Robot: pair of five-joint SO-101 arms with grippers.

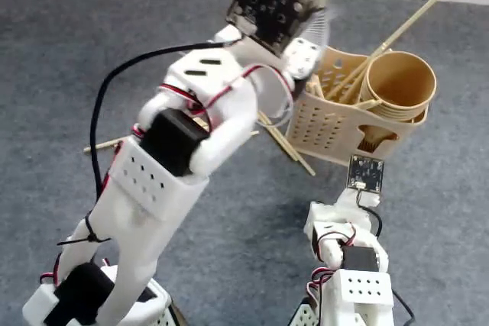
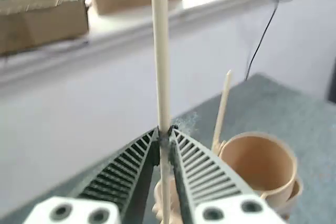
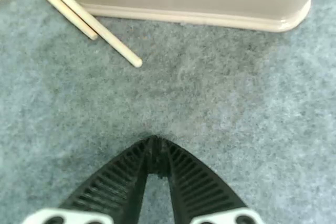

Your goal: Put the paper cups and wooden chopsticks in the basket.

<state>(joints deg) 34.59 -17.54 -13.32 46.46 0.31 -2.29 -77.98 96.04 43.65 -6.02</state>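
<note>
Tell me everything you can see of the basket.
The basket is beige and looks plastic, with rows of small holes in its walls. It stands upright on the grey table, holding stacked paper cups and several leaning chopsticks that stick out past its rim. Two loose chopsticks lie on the table by its base. The left gripper holds a single chopstick upright over one end of it.

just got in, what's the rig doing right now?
The left gripper is shut on a wooden chopstick, held upright by the basket. The basket holds stacked paper cups and several binned chopsticks. The right gripper is shut and empty, low over the grey mat in front of the basket. Two loose chopsticks lie beside the basket, and a single chopstick lies farther off.
</note>
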